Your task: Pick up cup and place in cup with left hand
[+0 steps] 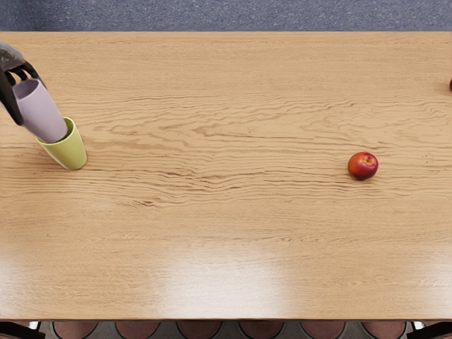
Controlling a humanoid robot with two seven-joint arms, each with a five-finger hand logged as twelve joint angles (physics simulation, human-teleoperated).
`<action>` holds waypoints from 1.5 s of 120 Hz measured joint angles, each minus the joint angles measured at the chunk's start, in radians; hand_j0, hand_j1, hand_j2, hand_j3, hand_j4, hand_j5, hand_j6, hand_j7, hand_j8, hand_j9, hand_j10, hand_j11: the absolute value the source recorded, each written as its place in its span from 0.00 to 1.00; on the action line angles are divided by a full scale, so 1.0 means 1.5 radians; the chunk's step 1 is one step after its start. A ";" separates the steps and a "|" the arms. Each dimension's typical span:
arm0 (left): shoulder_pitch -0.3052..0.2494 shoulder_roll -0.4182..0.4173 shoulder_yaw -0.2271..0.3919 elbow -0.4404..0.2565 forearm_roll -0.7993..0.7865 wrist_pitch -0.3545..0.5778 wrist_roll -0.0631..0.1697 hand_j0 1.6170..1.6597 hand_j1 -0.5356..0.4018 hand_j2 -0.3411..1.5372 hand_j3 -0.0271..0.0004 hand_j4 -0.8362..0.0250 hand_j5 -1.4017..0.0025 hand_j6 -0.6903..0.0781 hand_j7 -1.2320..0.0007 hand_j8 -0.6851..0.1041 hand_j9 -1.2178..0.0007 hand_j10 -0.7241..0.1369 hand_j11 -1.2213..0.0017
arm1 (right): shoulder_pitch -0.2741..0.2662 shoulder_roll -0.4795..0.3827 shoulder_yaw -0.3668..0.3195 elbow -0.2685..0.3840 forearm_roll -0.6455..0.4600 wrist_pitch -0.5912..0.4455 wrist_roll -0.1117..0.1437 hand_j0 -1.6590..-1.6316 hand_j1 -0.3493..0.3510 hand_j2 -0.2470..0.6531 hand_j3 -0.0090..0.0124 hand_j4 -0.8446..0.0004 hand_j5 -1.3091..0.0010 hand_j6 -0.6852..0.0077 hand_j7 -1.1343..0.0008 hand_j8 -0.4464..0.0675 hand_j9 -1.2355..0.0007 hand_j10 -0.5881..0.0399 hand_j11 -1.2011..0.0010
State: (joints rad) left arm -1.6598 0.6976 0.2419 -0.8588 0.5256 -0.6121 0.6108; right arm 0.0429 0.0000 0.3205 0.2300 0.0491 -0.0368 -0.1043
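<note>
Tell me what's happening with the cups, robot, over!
Left hand gripping purple cup. Its lower end inside green cup's mouth. Red fruit off right, not in the way. Right hand out of view.

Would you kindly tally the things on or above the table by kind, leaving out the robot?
Cups: 2 (lilac cup, yellow-green cup)
Red fruit: 1
Dark thing cut off at the right edge, kind unclear: 1
Total: 4
</note>
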 joint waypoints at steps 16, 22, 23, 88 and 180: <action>-0.001 -0.001 0.000 0.000 0.000 0.001 0.000 0.93 0.73 0.21 0.99 0.86 0.80 0.85 0.78 0.76 0.78 0.64 0.78 | 0.000 0.000 0.000 0.000 0.000 0.000 0.000 0.04 0.05 0.27 0.42 0.96 0.97 0.94 0.96 0.81 0.97 0.89 0.97; -0.002 -0.001 0.000 0.001 0.000 0.001 0.000 0.93 0.78 0.20 0.99 0.88 0.85 0.86 0.83 0.79 0.83 0.68 0.83 | 0.000 0.000 0.000 0.000 0.000 0.000 0.000 0.04 0.05 0.27 0.42 0.96 0.97 0.94 0.96 0.81 0.97 0.89 0.97; -0.002 -0.001 0.000 0.001 0.000 0.001 0.000 0.94 0.78 0.20 0.99 0.89 0.85 0.86 0.83 0.79 0.84 0.69 0.83 | 0.000 0.000 0.000 0.000 0.000 0.000 0.000 0.04 0.05 0.27 0.42 0.96 0.97 0.94 0.96 0.81 0.97 0.89 0.97; -0.030 -0.022 -0.003 -0.012 -0.023 0.001 0.000 0.96 0.93 0.18 0.99 0.96 0.99 0.89 0.99 0.86 0.99 0.83 0.99 | 0.000 0.000 0.000 0.000 0.000 0.000 -0.001 0.04 0.05 0.27 0.42 0.96 0.97 0.94 0.96 0.81 0.97 0.89 0.97; -0.092 -0.068 -0.006 -0.115 -0.250 0.001 0.000 0.96 0.94 0.18 0.99 0.97 1.00 0.89 1.00 0.86 1.00 0.84 1.00 | 0.002 0.000 0.000 0.001 0.000 0.000 -0.002 0.04 0.05 0.27 0.42 0.96 0.97 0.94 0.96 0.81 0.97 0.89 0.97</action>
State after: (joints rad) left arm -1.7976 0.5959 0.2325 -1.0319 0.1500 -0.6109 0.6109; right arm 0.0459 0.0000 0.3206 0.2319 0.0491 -0.0368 -0.1074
